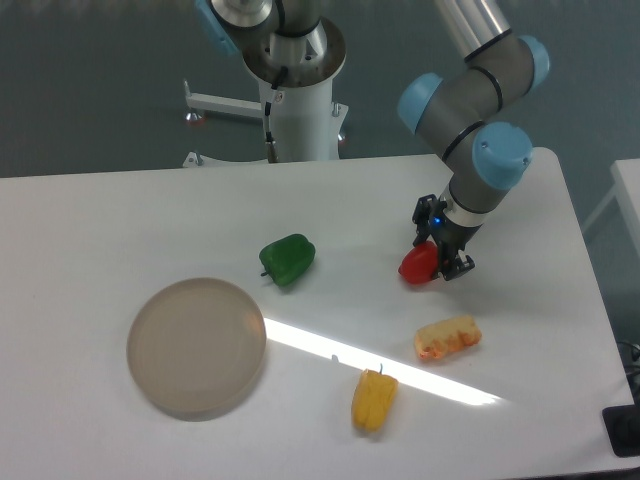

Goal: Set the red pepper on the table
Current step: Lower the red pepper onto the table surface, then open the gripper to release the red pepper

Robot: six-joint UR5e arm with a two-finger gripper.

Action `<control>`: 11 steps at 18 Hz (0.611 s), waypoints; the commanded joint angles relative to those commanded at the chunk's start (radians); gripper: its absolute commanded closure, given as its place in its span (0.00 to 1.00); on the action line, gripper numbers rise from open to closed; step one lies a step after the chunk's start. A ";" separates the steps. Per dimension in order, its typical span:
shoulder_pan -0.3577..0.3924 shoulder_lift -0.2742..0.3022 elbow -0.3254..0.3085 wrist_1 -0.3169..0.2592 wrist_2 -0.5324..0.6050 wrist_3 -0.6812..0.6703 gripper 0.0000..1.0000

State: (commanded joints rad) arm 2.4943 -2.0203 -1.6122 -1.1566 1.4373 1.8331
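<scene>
The white worktop point(120, 210) carries everything, with the round beige plate point(196, 347) as the big landmark at its front left. Well off to the plate's right, past the green bell pepper point(287, 258), the UR5e arm point(470, 110) hangs its claw point(440, 262) low, fingers clamped on the red pepper point(419, 264). Can't tell if the pepper's touching down yet. If it lets go too high, that glossy thing probably rolls, maybe toward the orangey-yellow food piece point(447, 338) nearby.

Arm point(470, 100) bent down, jaws clamped
</scene>
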 joint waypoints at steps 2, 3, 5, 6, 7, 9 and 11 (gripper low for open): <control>0.000 0.000 0.000 0.000 0.000 0.000 0.31; 0.000 0.000 0.000 0.000 0.000 0.000 0.30; 0.000 0.000 0.000 0.000 0.000 0.000 0.24; 0.000 0.000 0.002 0.000 0.000 0.000 0.20; 0.000 0.000 0.002 0.002 0.000 0.000 0.18; 0.000 0.000 0.002 0.000 0.000 0.000 0.12; 0.000 0.002 0.003 0.002 0.000 0.002 0.08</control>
State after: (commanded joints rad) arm 2.4943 -2.0187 -1.6092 -1.1551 1.4373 1.8346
